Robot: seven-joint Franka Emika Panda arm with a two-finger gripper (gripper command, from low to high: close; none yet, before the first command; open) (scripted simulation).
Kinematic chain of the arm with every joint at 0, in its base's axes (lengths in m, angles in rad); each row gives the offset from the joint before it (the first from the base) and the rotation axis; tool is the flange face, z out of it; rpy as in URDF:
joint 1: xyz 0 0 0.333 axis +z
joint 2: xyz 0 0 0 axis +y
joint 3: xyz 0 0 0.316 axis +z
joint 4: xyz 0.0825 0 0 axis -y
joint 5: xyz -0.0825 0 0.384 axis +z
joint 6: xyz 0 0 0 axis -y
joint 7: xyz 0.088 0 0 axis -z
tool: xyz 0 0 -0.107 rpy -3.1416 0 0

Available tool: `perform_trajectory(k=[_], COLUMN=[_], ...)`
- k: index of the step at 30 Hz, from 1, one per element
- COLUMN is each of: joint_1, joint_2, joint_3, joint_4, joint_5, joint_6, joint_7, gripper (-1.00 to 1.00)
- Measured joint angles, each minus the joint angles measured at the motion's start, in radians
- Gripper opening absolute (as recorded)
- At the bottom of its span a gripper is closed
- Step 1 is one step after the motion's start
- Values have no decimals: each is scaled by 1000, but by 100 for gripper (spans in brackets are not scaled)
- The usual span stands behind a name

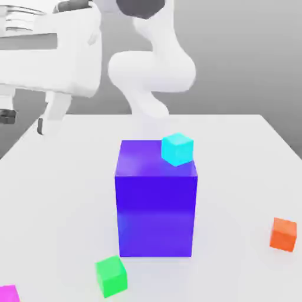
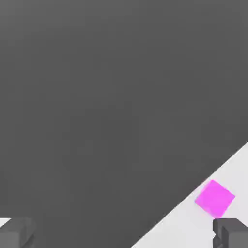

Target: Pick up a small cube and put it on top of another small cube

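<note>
So the white table [image 1: 248, 171] has a big blue block [image 1: 156, 203] in the middle with a cyan cube [image 1: 177, 148] sitting on its top corner. The gripper [image 1: 26, 121] hangs high at the exterior view's left, jaws apart, nothing in them. Green cube [image 1: 111, 276] near the front, orange cube [image 1: 284, 234] off right, small cube [image 1: 8, 293] at the front-left corner

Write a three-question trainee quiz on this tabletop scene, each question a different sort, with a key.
1. True or false: the cyan cube rests on the big blue block.
2. Which cube lies nearest the exterior view's right edge? A green B orange C magenta
3. Fill in: in the hand view, the tool has its fingers spread, with the ____ cube near one fingertip.

Key: 1 true; 2 B, the orange cube; 3 magenta.
</note>
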State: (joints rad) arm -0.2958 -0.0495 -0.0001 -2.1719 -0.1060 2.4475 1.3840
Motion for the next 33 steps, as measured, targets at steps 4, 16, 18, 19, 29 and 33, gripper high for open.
perform_trajectory(k=[4, 16, 18, 19, 29, 33], joint_1=[-40, -131, -135, -137, -131, -109], joint_2=[144, 571, 644, 667, 577, 442], joint_3=[-20, -61, -57, -55, -64, -18], joint_4=[24, 100, 117, 122, 101, -7], joint_5=[14, 163, 174, 176, 170, 151], joint_6=[31, 150, 201, 219, 151, 128], joint_7=[89, 251, 248, 247, 252, 181], gripper=[0, 0, 0, -100, -100, -100])
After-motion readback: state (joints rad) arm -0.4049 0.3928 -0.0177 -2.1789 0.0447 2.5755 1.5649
